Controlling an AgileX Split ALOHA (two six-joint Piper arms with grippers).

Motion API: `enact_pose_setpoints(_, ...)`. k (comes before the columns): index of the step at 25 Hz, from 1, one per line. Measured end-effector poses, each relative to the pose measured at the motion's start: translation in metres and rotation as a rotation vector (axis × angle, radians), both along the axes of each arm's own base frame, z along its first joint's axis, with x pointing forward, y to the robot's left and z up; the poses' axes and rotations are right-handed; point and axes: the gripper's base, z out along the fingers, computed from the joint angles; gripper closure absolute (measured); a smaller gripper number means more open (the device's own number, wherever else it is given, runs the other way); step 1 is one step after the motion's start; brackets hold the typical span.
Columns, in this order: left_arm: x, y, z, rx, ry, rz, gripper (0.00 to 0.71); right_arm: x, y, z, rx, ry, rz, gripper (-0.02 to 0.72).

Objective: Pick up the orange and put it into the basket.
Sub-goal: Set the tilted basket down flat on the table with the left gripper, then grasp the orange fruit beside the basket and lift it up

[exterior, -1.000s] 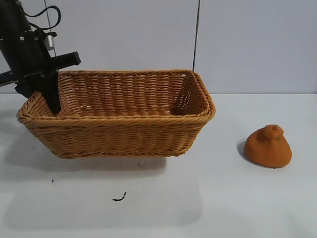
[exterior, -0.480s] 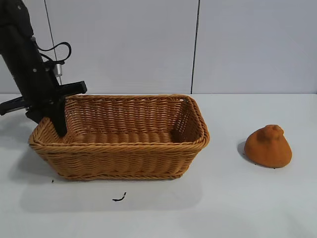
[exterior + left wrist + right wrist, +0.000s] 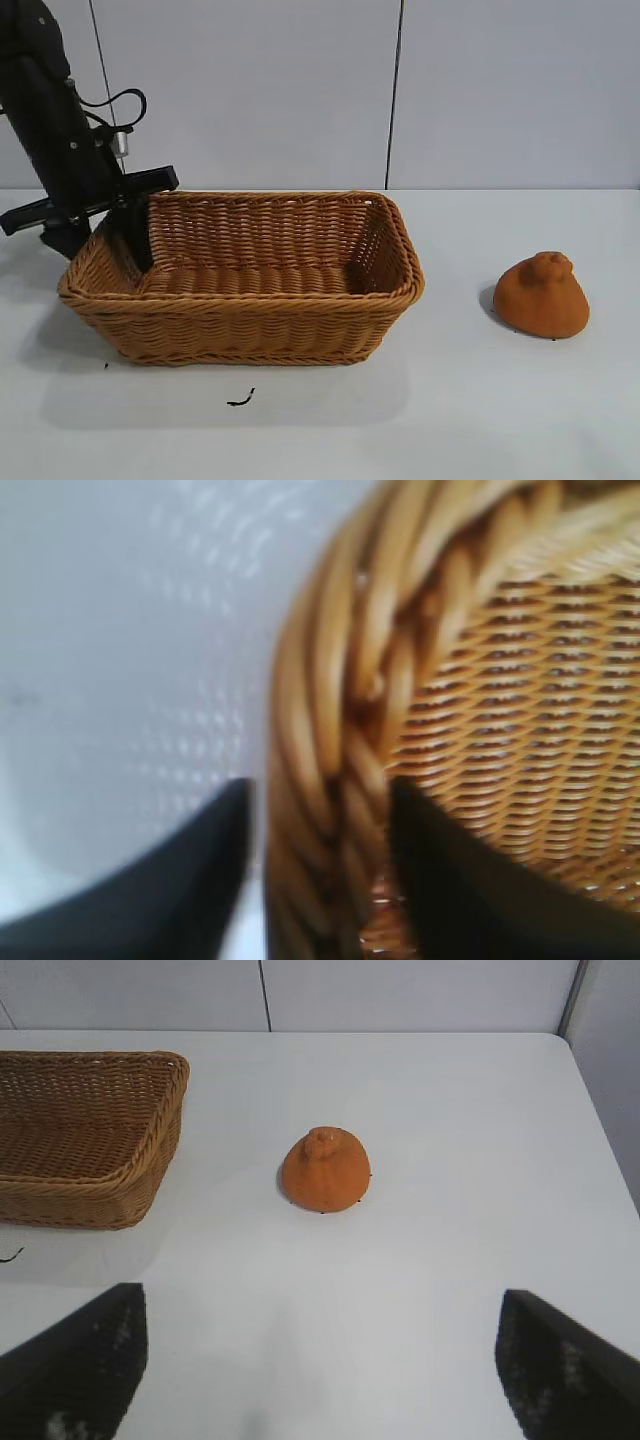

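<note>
- One basket (image 3: 250, 300) sits flat on the white table (image 3: 480, 400); it serves as the landmark here.
- One orange (image 3: 541, 294) rests on the table well apart from the basket, off its right-hand end in the exterior view, knobby bump upward. Nothing touches it.
- Two grippers. The left gripper (image 3: 100, 235) is at the basket's left end wall, released: one finger (image 3: 460, 880) inside the basket, the other (image 3: 150, 880) outside, with the braided rim between them and a gap on each side.
- The right gripper (image 3: 320, 1380) hangs away from the basket, spread wide with nothing between its fingers, facing the orange from a distance.
- One small dark scrap (image 3: 240, 399) lies on the table just in front of the basket.
</note>
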Motion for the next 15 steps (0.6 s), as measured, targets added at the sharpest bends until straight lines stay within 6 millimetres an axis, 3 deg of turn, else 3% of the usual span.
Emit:
enact_pose_setpoints(9, 0.004, 0.011, 0.095, 0.111, -0.224, -0.055, 0.017, 0.000, 0.000, 0.000, 0.000, 0.000, 0.000, 0.055)
enact_pose_setpoints(11, 0.005, 0.020, 0.106, 0.154, -0.260, -0.045, 0.017, 0.000, 0.000, 0.000, 0.000, 0.000, 0.000, 0.055)
enact_pose_setpoints(15, 0.007, 0.049, 0.108, 0.231, -0.261, 0.003, 0.016, 0.000, 0.000, 0.000, 0.000, 0.000, 0.000, 0.055)
